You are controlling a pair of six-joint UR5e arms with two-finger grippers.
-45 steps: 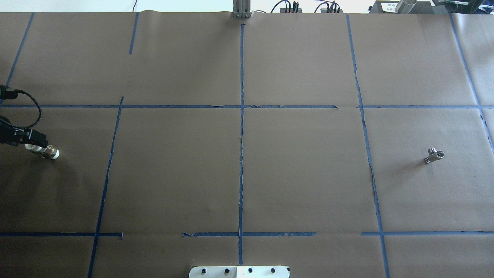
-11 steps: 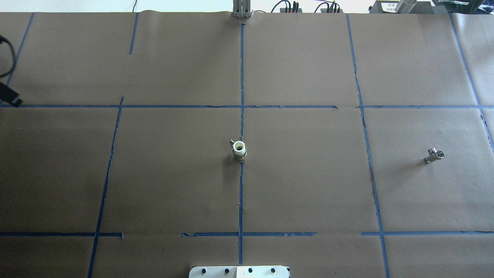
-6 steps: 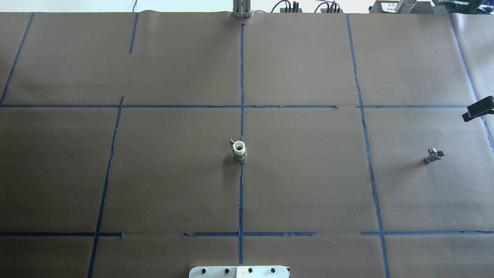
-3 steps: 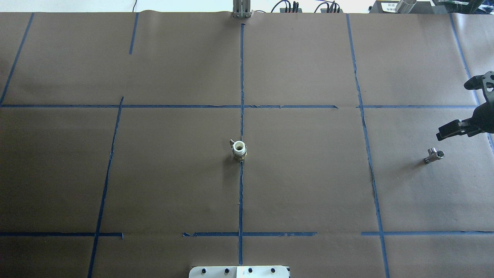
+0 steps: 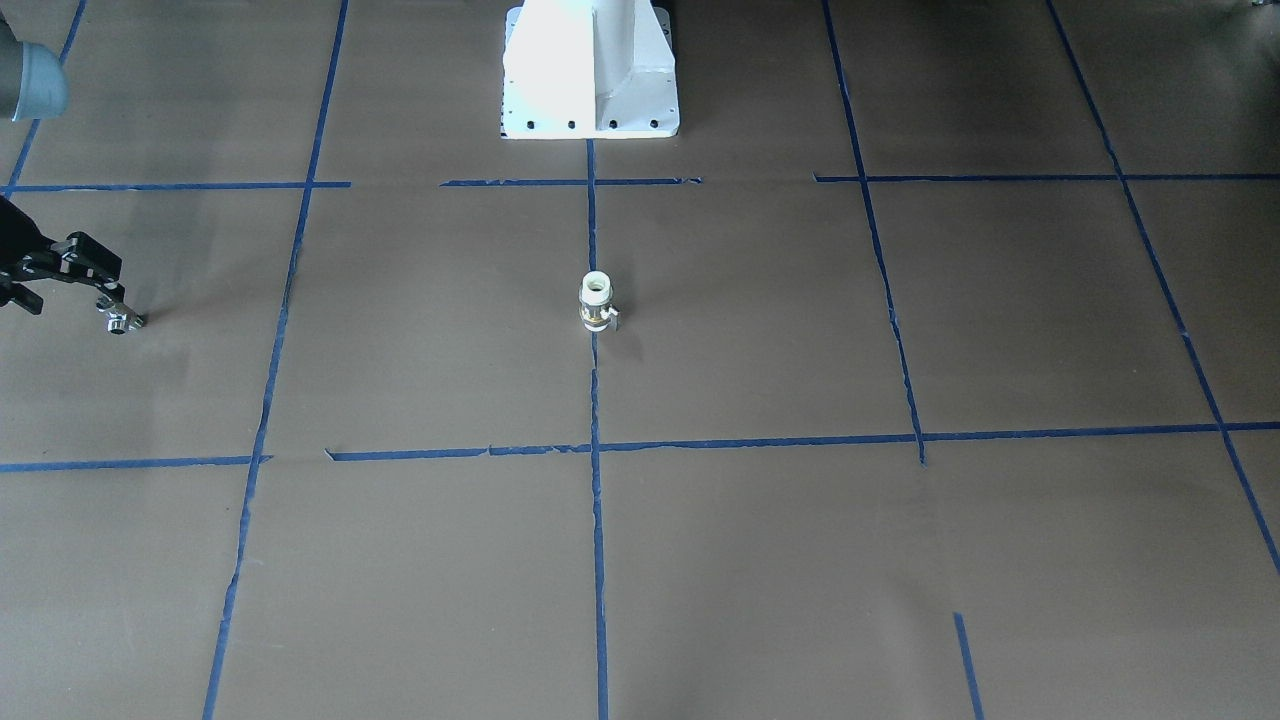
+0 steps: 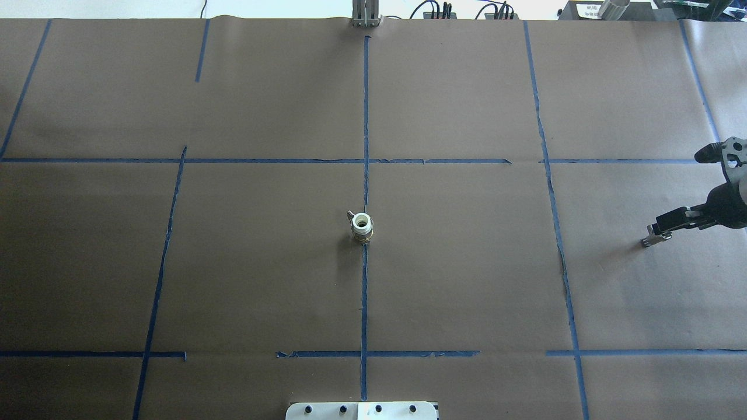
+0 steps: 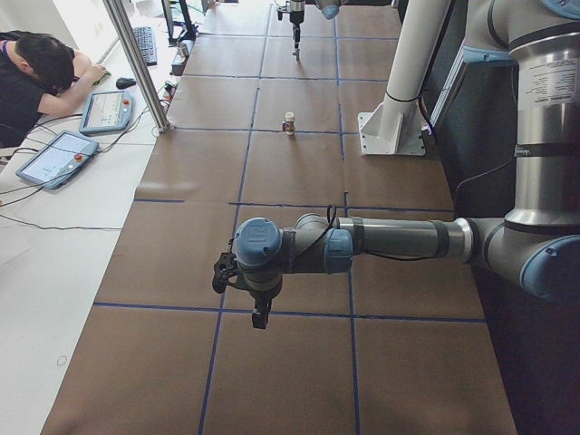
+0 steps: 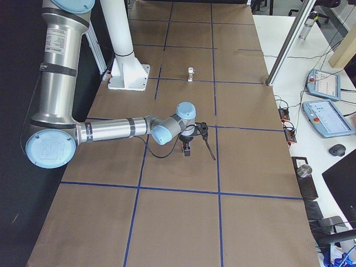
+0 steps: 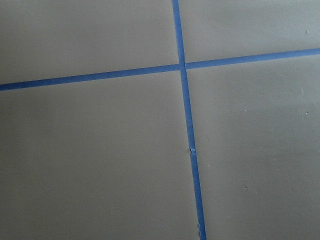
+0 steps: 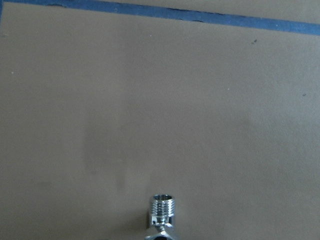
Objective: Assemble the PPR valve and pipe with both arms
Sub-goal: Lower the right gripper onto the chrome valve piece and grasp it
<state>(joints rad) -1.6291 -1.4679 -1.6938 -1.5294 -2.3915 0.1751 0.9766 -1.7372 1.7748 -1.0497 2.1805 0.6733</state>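
Your right claw (image 6: 678,192) hangs spread wide, gripping nothing, one fingertip (image 6: 662,224) just over the chrome pipe (image 6: 649,240) at the counter's (image 6: 467,291) right. PPR valve (image 6: 362,226) stands upright, dead centre. Left claw (image 7: 261,319): empty, raised well above the table; whether open or closed, can't tell.

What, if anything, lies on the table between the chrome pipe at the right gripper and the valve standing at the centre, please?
Nothing visible does. Between the pipe and the PPR valve there is only brown table paper crossed by a flat blue tape line. The right gripper is already at the pipe.
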